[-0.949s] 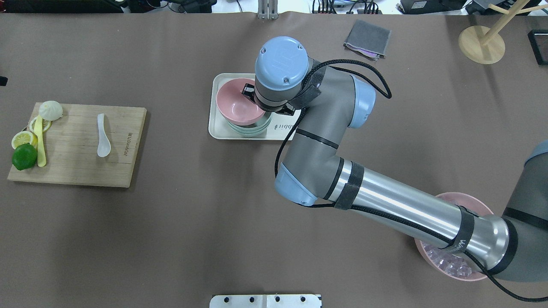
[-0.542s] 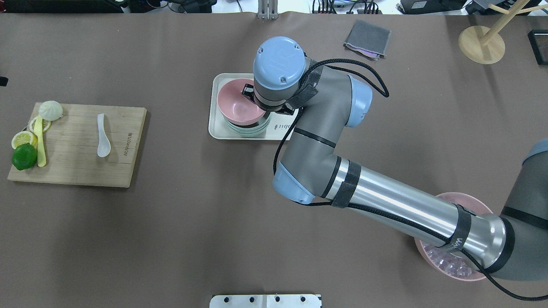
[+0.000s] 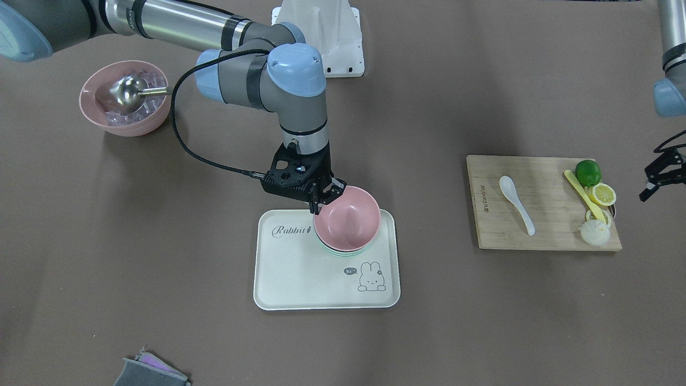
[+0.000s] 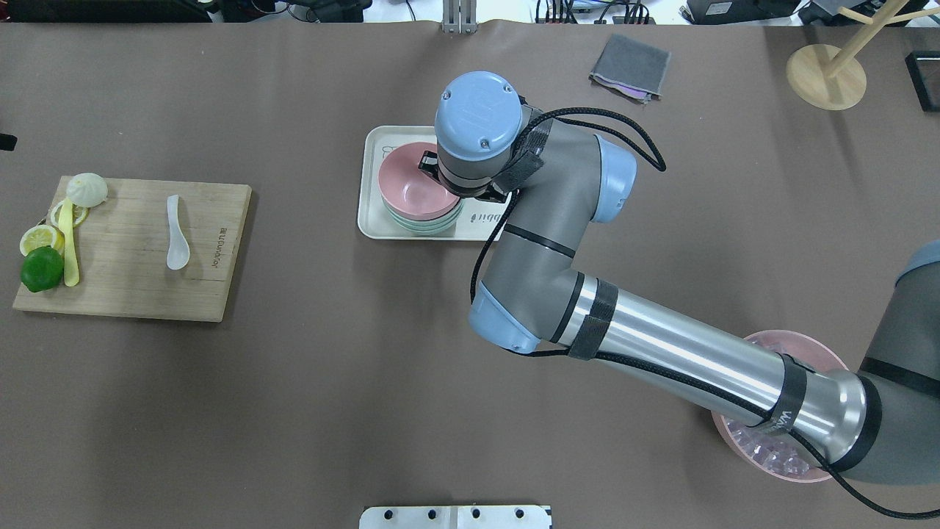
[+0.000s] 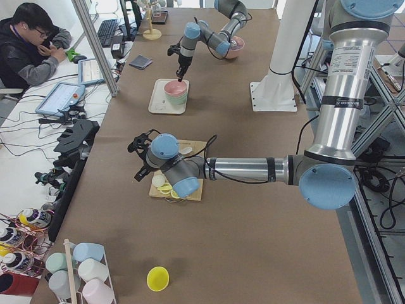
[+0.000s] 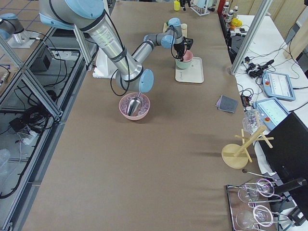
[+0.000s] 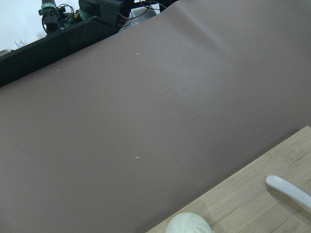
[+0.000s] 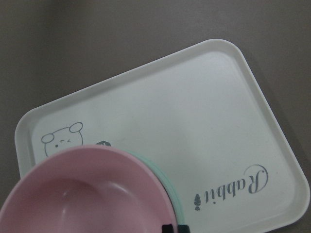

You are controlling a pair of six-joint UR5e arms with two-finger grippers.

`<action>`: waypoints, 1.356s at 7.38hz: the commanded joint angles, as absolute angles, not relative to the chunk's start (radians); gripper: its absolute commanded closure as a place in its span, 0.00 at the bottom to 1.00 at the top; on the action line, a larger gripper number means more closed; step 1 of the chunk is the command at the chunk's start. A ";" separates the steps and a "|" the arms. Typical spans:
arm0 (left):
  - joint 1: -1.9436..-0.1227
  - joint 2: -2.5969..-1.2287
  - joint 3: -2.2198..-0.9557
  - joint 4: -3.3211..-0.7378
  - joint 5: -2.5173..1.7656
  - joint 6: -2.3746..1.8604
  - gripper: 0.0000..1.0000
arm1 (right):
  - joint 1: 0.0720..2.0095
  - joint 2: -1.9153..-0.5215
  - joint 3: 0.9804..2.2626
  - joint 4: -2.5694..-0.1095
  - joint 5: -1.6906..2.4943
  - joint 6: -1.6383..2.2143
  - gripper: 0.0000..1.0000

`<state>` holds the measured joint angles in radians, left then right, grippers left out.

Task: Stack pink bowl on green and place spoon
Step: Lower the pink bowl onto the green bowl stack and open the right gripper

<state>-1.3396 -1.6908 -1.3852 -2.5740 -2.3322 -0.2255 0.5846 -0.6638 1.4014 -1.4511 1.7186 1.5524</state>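
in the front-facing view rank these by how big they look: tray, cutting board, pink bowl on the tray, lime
1. tray and cutting board: about alike, so not ranked against each other
2. pink bowl
3. lime
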 commanded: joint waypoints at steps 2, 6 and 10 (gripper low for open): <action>-1.339 -1.692 -1.385 -2.574 -2.332 -0.225 0.02 | 0.583 -0.663 1.399 -1.453 1.713 1.551 1.00; -1.339 -1.692 -1.385 -2.574 -2.332 -0.226 0.02 | 0.591 -0.663 1.397 -1.451 1.678 1.513 0.01; -1.261 -1.729 -1.391 -2.576 -2.329 -0.453 0.03 | 0.656 -0.725 1.454 -1.450 1.732 1.421 0.00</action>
<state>-1.3081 -1.7124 -1.3883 -2.5756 -2.3309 -0.3519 0.6296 -0.6871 1.4195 -1.4518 1.7081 1.4573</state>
